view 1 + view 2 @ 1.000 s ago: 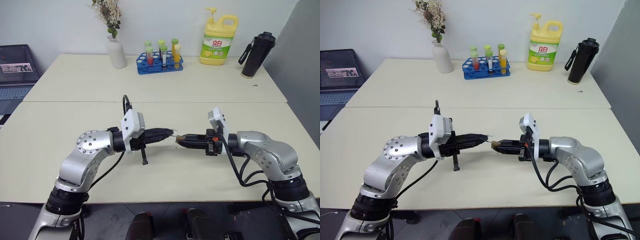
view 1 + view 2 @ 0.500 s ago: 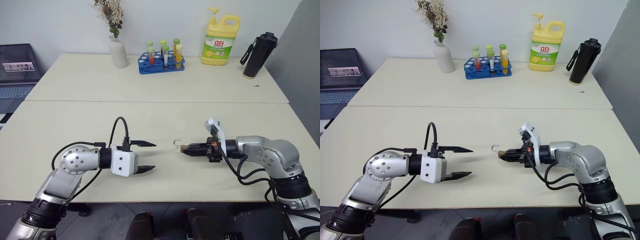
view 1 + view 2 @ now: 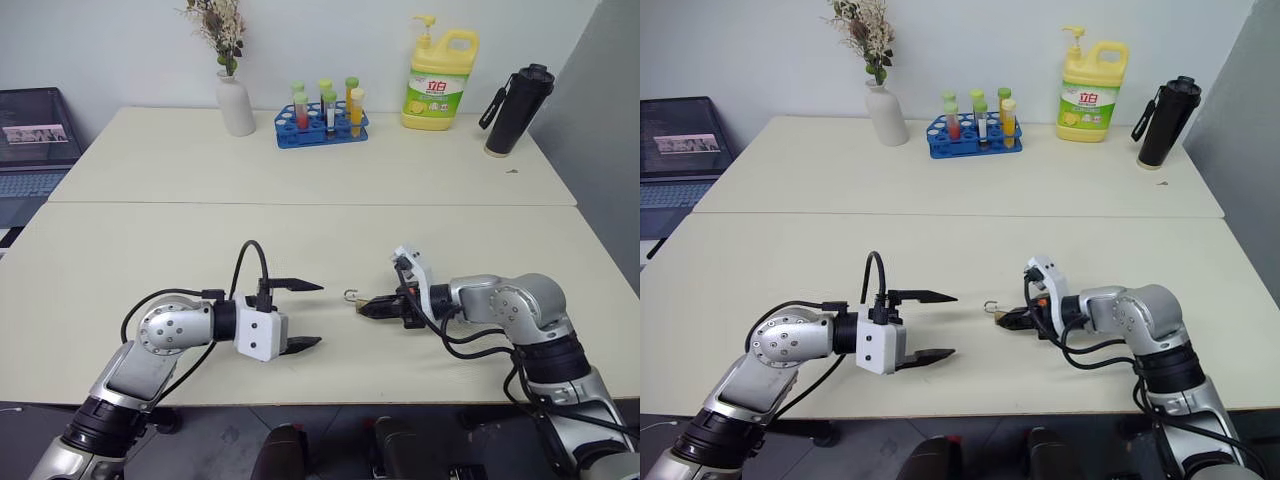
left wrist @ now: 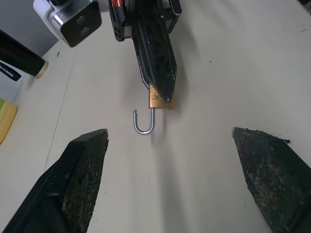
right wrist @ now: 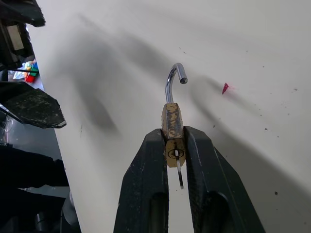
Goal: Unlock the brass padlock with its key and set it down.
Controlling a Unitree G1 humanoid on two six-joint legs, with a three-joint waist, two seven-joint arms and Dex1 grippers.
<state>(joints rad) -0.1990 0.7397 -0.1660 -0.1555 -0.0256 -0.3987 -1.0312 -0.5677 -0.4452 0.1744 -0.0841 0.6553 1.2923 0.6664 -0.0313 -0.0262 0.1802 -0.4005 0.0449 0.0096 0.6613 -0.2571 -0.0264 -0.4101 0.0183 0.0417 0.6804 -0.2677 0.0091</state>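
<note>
Brass padlock (image 5: 172,127) is tiny, rigid, probably slick; my right end effector (image 5: 174,145) pinches its body, shackle sprung, left end effector (image 3: 308,314) spread wide nearby.

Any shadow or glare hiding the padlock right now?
Right wrist view: soft shadows cross the table, but the brass padlock and its open shackle stay crisp, with slight shine on the steel. Left wrist view: lock evenly lit, faint shadow beneath. Head views: lock tiny.
</note>
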